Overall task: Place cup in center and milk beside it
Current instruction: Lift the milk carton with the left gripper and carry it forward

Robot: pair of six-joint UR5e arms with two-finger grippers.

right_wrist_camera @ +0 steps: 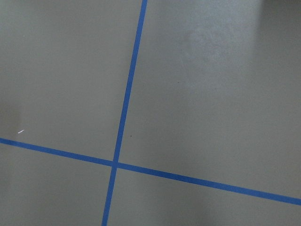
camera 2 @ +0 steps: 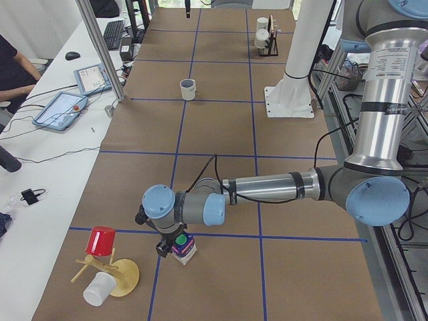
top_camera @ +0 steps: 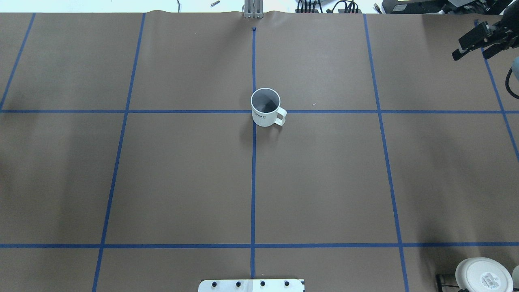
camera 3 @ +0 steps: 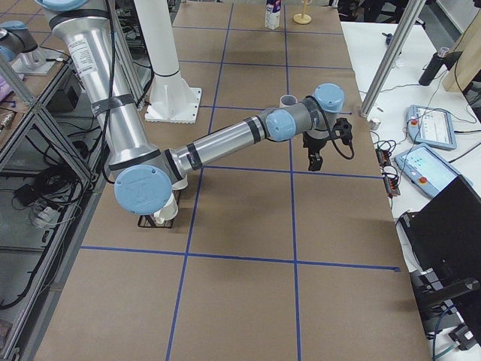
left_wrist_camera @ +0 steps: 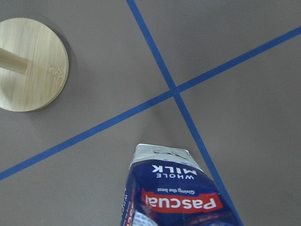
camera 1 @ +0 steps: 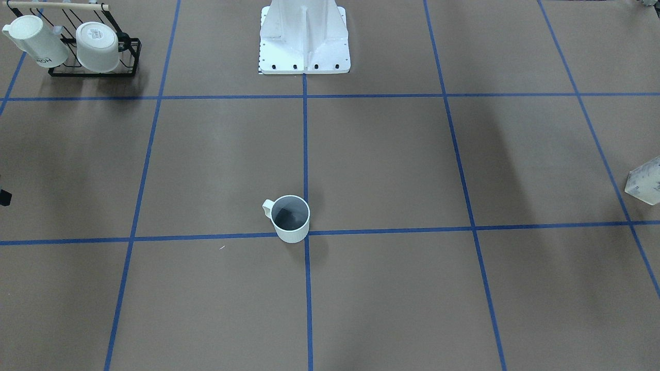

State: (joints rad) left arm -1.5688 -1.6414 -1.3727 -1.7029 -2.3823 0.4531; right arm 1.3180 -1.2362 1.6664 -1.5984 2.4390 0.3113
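The cup (camera 1: 291,219) is a small white mug with a dark grey inside. It stands upright on the middle blue tape cross, and also shows in the overhead view (top_camera: 265,107). The milk (camera 2: 182,246), a blue carton with a green cap, is at the table's left end beside a tape cross, right under my left gripper (camera 2: 172,245). I cannot tell whether that gripper is open or shut. The left wrist view shows the carton (left_wrist_camera: 174,193) close up, without fingers. My right gripper (top_camera: 470,50) is open and empty, off to the cup's right, near the table's far edge.
A black rack (camera 1: 95,72) holds two white mugs near the robot base (camera 1: 304,36). A wooden mug tree (camera 2: 110,274) with a red cup (camera 2: 100,241) and a white cup (camera 2: 99,289) stands next to the milk. Tablets and cables lie on the operators' white table.
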